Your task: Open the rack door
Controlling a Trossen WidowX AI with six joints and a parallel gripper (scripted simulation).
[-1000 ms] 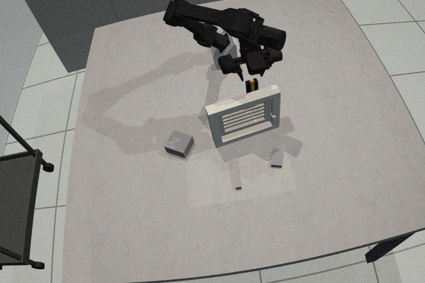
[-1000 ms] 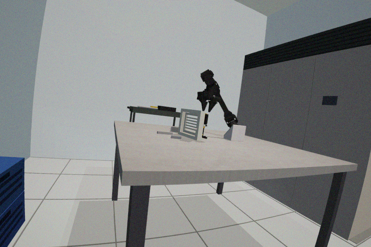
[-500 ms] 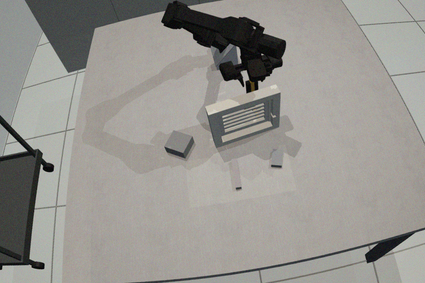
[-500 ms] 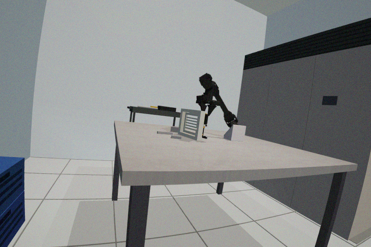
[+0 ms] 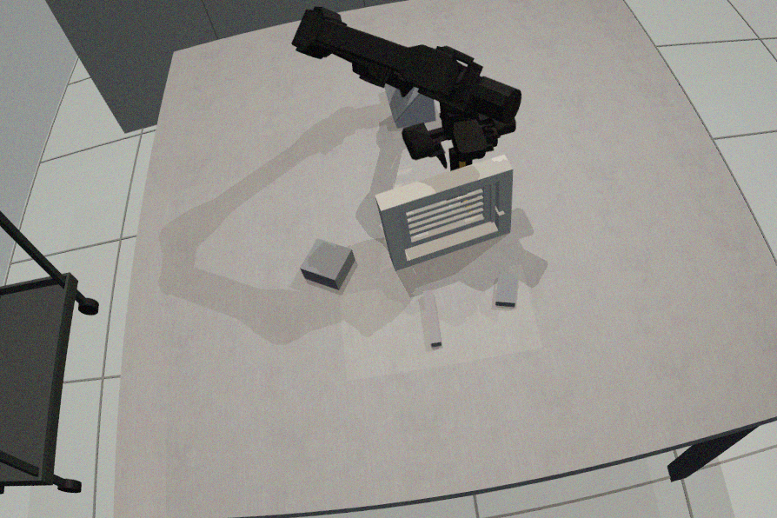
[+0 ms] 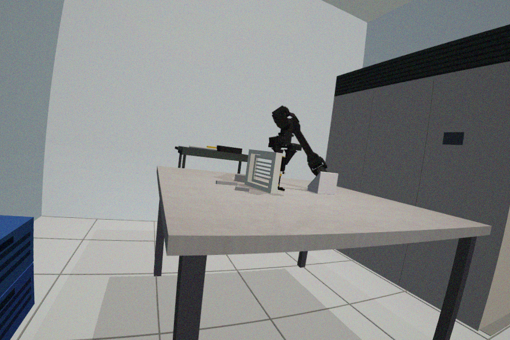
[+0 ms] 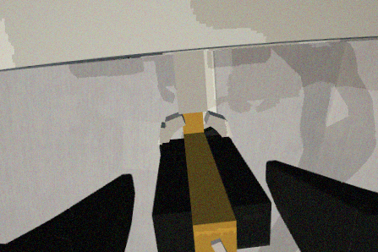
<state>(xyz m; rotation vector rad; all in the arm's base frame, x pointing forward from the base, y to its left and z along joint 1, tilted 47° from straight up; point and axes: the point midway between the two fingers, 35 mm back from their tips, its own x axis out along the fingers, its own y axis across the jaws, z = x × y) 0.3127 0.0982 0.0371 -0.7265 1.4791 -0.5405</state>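
The rack frame (image 5: 403, 192) (image 6: 276, 175) (image 7: 114, 30) stands upright on the table. Its slatted door (image 5: 444, 215) (image 6: 262, 168) looks closed, flush in the frame. The upright handle (image 5: 461, 163) (image 7: 210, 182), black with a yellow stripe, is on the arm's side of the door. My gripper (image 5: 458, 161) (image 6: 283, 158) (image 7: 199, 177) is open and points down, with one finger on each side of the handle. The wrist view shows a gap between each finger and the handle. In the exterior view the frame partly hides the handle and fingers.
A grey box (image 5: 328, 259) and two low flat pieces (image 5: 430, 320) (image 5: 506, 288) lie on the table (image 5: 249, 427) beyond the frame from the arm. A pale wedge-shaped block (image 5: 415, 114) (image 6: 328, 182) stands near the arm's lower end.
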